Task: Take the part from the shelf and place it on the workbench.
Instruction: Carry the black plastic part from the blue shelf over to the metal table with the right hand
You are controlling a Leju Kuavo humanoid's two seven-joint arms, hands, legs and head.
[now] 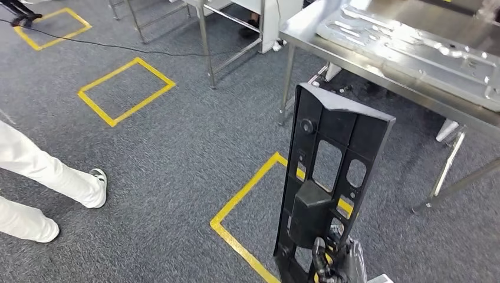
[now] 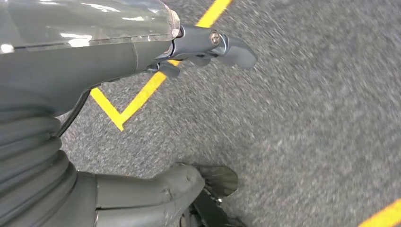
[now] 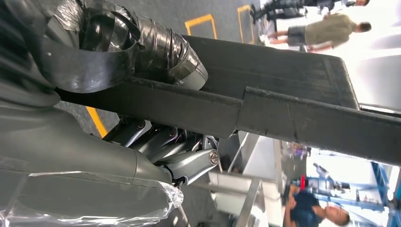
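Your right hand [image 1: 336,262] sits at the bottom edge of the head view, right of centre, and its fingers [image 3: 189,163] are closed around the lower end of the black part [image 1: 330,177]. The part stands nearly upright from that grip, a long flat plastic panel with cut-out windows, rising to the middle of the frame. Its top edge lies just in front of the counter [image 1: 306,26], a steel bench filling the upper right, where a silvery pressed metal sheet [image 1: 413,47] rests. Your left hand [image 2: 208,47] hangs over the grey carpet [image 1: 177,153]; its fingers [image 2: 236,52] are loosely curled and hold nothing. Yellow tape rectangles [image 1: 127,91] mark the carpet at upper left and lower centre. A person's white-trousered legs [image 1: 41,171] stand at the left edge.
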